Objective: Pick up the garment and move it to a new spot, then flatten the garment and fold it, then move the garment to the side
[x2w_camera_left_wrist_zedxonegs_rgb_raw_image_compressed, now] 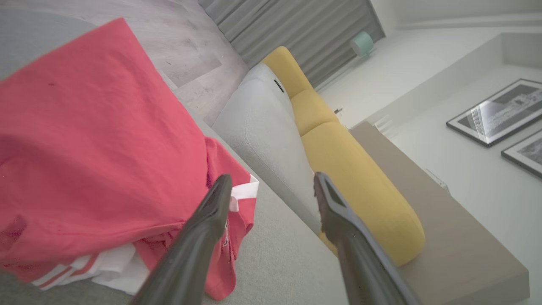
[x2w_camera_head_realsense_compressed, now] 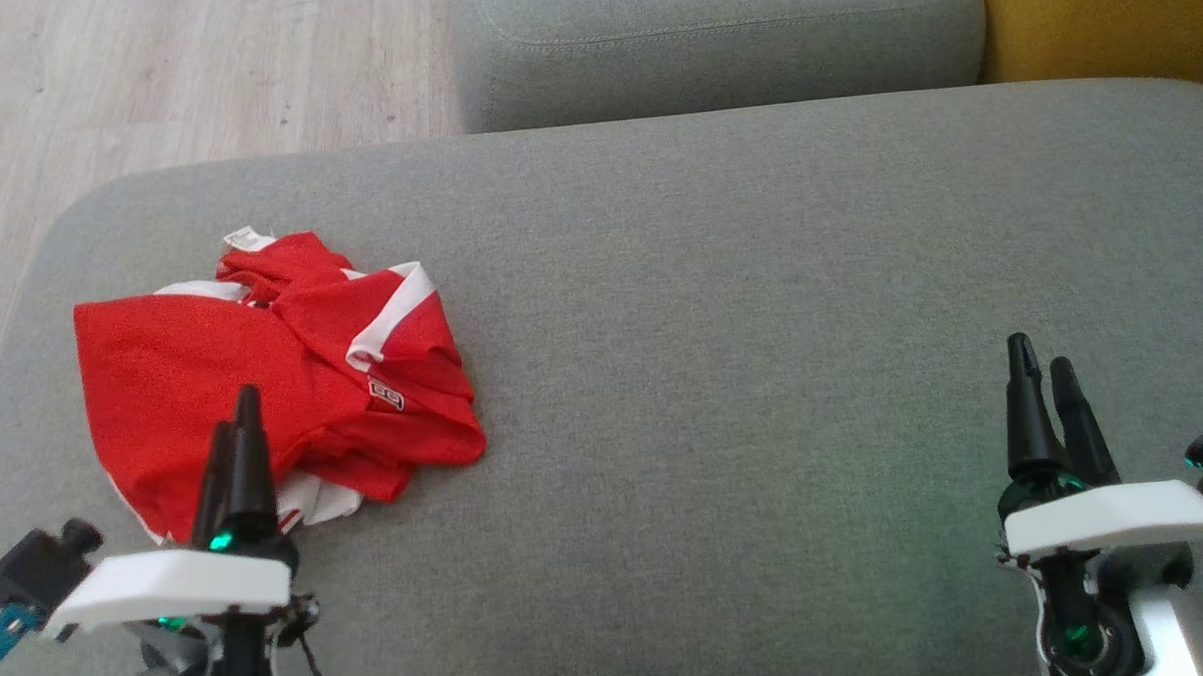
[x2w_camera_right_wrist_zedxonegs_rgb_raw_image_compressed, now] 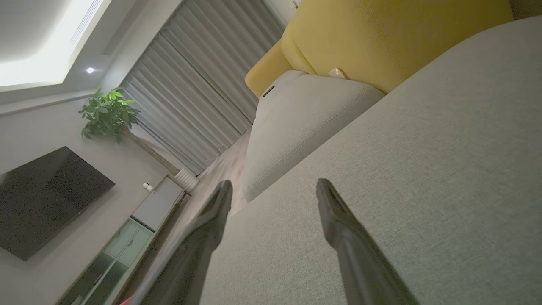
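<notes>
A red garment with white trim [x2w_camera_head_realsense_compressed: 263,375] lies crumpled on the left part of the grey sofa seat [x2w_camera_head_realsense_compressed: 761,322]. My left gripper [x2w_camera_head_realsense_compressed: 239,416] hovers over the garment's near edge, its fingers spread and empty; in the left wrist view the red cloth [x2w_camera_left_wrist_zedxonegs_rgb_raw_image_compressed: 93,161] spreads to the left of the left gripper [x2w_camera_left_wrist_zedxonegs_rgb_raw_image_compressed: 271,186]. My right gripper [x2w_camera_head_realsense_compressed: 1041,363] stands open over bare cushion at the right, far from the garment. The right wrist view shows the right gripper [x2w_camera_right_wrist_zedxonegs_rgb_raw_image_compressed: 273,188] above the grey fabric [x2w_camera_right_wrist_zedxonegs_rgb_raw_image_compressed: 423,169] with nothing between its fingers.
A grey back cushion [x2w_camera_head_realsense_compressed: 711,44] lies beyond the seat, with a yellow cushion [x2w_camera_head_realsense_compressed: 1111,15] at the far right. Wooden floor [x2w_camera_head_realsense_compressed: 152,84] shows past the seat's left edge. Wide bare cushion stretches between the two grippers.
</notes>
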Controlling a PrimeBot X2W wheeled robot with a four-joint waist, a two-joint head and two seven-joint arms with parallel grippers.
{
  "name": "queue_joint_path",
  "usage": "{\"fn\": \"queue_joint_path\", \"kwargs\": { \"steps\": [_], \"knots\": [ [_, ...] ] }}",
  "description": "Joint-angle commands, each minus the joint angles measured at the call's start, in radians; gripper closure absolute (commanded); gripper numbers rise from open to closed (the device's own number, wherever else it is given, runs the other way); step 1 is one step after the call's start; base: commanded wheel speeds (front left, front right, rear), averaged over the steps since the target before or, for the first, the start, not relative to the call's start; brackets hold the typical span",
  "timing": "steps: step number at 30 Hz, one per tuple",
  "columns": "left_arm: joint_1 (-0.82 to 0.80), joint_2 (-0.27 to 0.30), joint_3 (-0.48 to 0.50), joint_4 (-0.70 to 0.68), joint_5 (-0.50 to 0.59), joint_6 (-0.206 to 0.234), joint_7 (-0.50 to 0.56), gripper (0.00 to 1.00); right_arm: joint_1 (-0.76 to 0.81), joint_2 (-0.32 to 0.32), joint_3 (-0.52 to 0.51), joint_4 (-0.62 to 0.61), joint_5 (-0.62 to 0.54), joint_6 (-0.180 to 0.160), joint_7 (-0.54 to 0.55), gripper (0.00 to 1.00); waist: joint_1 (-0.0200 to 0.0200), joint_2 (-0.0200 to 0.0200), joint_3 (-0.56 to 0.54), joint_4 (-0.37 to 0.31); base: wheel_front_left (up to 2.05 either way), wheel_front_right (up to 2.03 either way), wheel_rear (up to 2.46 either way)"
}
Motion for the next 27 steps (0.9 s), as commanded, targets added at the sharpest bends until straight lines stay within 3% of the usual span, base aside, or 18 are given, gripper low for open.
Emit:
{"fn": "queue_joint_path", "kwargs": {
  "steps": [1,10,19,27],
  "knots": [
    [-0.034,0.013,0.003,-0.048,0.044,0.005,-0.01,0.0,-0.05,-0.006,0.019,-0.043,-0.041,0.0,-0.015,0.0,0.0,0.0,0.0,0.0,0.0,0.0,0.0],
    [-0.023,0.025,-0.07,-0.059,0.241,0.032,-0.036,0.0,-0.05,-0.006,0.033,-0.056,-0.178,0.0,-0.042,0.0,0.0,0.0,-0.003,0.001,0.0,0.0,0.0],
    [-0.026,0.081,-0.165,-0.061,0.383,0.103,-0.063,0.0,-0.048,-0.007,0.052,-0.067,-0.309,0.0,-0.068,0.0,0.0,0.0,-0.009,-0.001,0.0,0.0,0.0],
    [-0.043,0.144,-0.275,-0.079,0.495,0.191,-0.086,0.0,-0.044,-0.007,0.072,-0.07,-0.425,0.0,-0.092,0.0,0.0,0.0,-0.013,0.001,0.0,0.0,0.0]
  ]
}}
